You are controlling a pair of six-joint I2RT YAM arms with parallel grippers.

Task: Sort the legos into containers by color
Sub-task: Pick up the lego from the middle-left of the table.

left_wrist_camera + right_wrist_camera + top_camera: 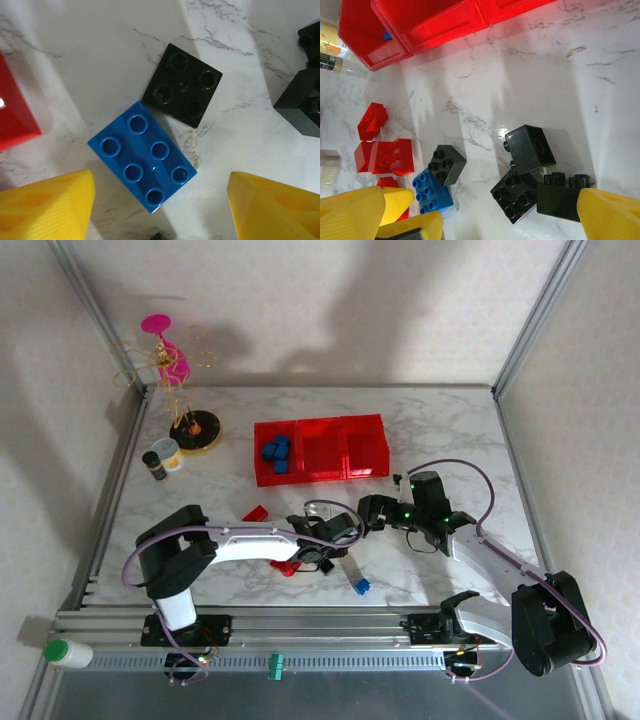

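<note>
Below my left gripper (161,192) lies a blue six-stud lego (142,156), flat on the marble and closer to the left yellow finger (50,207). The jaws stand open and touch nothing. A black four-stud lego (182,85) meets the blue one's far corner. My right gripper (480,220) is open above three black legos (530,148), and the same blue lego (432,191) and black lego (447,164) lie to their left. Both grippers (325,530) (372,512) meet mid-table in front of the red containers (320,430). The left bin holds blue legos (277,453).
Red legos (385,156) lie left of the blue one. Red legos and a blue lego (361,586) lie apart near the left arm. A wire stand on a round base (195,430) and a small jar (163,458) stand at the back left.
</note>
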